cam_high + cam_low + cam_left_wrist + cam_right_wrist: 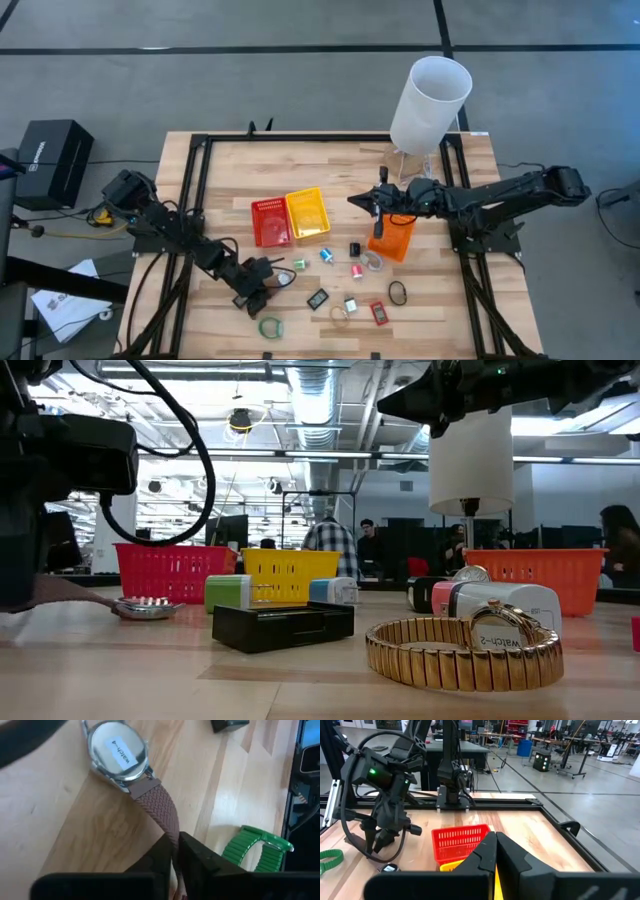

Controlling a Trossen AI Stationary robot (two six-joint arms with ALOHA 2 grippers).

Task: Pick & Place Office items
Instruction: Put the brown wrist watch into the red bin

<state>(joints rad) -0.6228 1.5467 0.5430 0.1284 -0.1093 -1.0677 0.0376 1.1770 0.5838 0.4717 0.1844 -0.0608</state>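
My left gripper (262,292) (175,840) is low over the table's near left part, shut on a watch (117,752) with a silver case and a brown braided strap. Other small items lie scattered to its right: a green ring (270,327), a gold band (465,650), a black block (285,625), a black ring (398,293), and small red, pink, blue and green pieces. My right gripper (358,200) (492,842) hangs above the table between the yellow tray and the orange tray, shut and holding nothing. My left gripper pinches the brown braided strap (171,831) between its two fingers, near the strap's free end. The fingers slant down from the table's left and lie along the strap. The silver case (145,606) lies on the table, and the strap rises slightly from it toward the fingers.
A red tray (270,221) and a yellow tray (308,213) stand side by side mid-table, an orange tray (392,238) to their right. A tall white cylinder (430,103) stands on a stand at the far right. A black frame (190,190) borders the table. People are in the room behind.
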